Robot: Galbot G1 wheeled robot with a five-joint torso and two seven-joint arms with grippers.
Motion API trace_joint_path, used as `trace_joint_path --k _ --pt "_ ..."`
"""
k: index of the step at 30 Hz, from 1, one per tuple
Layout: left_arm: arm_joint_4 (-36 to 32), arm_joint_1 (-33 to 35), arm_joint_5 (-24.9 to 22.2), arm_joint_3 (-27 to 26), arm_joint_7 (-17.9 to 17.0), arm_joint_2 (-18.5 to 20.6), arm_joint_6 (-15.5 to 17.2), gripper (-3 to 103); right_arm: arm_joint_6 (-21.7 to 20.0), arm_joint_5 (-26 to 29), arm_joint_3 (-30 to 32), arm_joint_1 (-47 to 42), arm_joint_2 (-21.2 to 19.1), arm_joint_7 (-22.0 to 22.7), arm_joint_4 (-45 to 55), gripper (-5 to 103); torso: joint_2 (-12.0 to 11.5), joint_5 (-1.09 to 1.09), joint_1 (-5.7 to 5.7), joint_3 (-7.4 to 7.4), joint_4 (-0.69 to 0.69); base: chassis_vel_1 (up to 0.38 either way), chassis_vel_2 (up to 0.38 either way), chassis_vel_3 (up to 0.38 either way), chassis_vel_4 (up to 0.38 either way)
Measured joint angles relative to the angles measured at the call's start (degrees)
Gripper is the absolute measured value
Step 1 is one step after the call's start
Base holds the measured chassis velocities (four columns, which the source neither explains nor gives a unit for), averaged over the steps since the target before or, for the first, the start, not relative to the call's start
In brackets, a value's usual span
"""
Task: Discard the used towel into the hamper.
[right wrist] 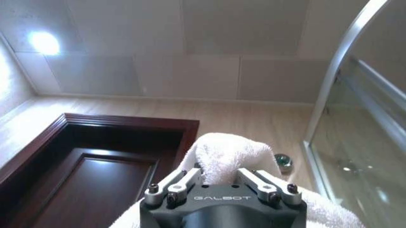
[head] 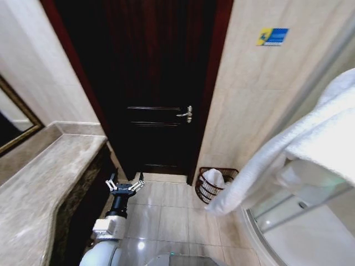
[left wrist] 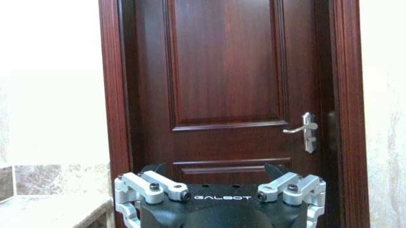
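Gripping a fold of the white towel [right wrist: 228, 156], the right hand [right wrist: 219, 178] has its fingers [right wrist: 184, 183] closed in on the cloth from both sides, the bunched top of the fold rising between them. From that grasp the towel hangs long and slanted, its lower end dropping toward the hamper [head: 208, 191]. The hamper stands on the floor tiles [head: 166, 210] just right of the dark wooden door [head: 150, 83], against the wall; its rim seems tipped toward the room, though the towel hides part of it, and something white lies inside. The left hand [head: 125, 185] hangs wide open and empty before the door, beside the marble desk [head: 39, 188], well apart from the hamper.
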Motion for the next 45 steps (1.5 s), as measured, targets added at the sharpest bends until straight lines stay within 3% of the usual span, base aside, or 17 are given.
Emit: trace_joint_path --k 11,45 --pt "0.0 0.0 0.0 0.01 0.0 0.0 0.0 100 -2.86 -3.32 -3.04 1.41 0.59 1.27 -0.01 13 0.0 0.0 0.0 0.0 -0.02 0.0 0.0 0.0 0.0" --pt "0.0 0.0 0.0 0.01 0.0 0.0 0.0 100 -2.64 -3.43 -3.69 1.37 1.54 0.93 -0.01 13 0.01 -0.01 -0.03 -0.01 -0.02 -0.025 0.005 -0.001 -0.025"
